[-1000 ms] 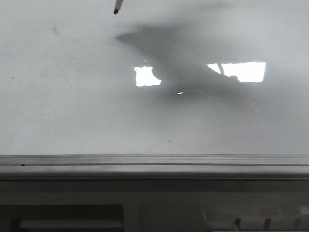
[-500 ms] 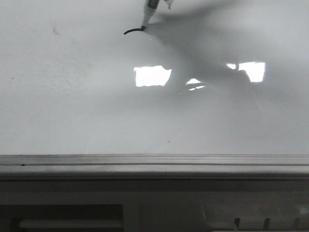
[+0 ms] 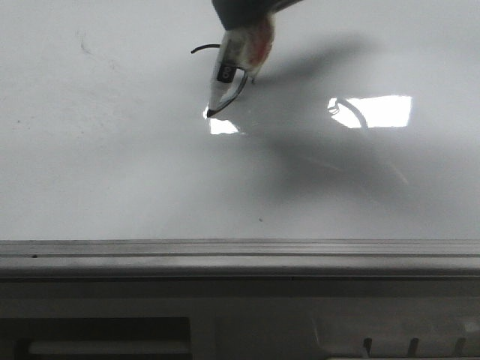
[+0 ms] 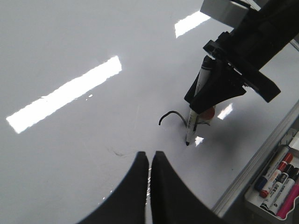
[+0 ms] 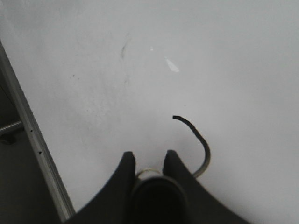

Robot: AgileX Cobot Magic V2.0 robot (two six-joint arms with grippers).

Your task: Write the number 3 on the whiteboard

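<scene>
Right gripper (image 4: pixel 198 100): clenching a marker (image 3: pixel 223 81) between its fingers (image 5: pixel 125 172), tip touching the whiteboard (image 3: pixel 112 165)
Left gripper (image 4: pixel 150 161): hovering over the board with fingers pressed together, gripping nothing
3 (image 5: pixel 198 144): appearing as only a hooked upper curve so far, a thin black line lying near the board's far middle in the front view; the marker barrel is hiding part of it there
Obstructions: the right arm's shadow (image 3: pixel 315 150) is falling across the board beside two bright glare patches (image 3: pixel 379 111)
Rail (image 3: pixel 240 255): running grey and ridged along the board's near edge
Tray (image 4: pixel 280 186): sitting just past the board's metal edge in the left wrist view, holding several spare markers (image 4: pixel 275 175) lying side by side, red, blue, black and pink caps showing
</scene>
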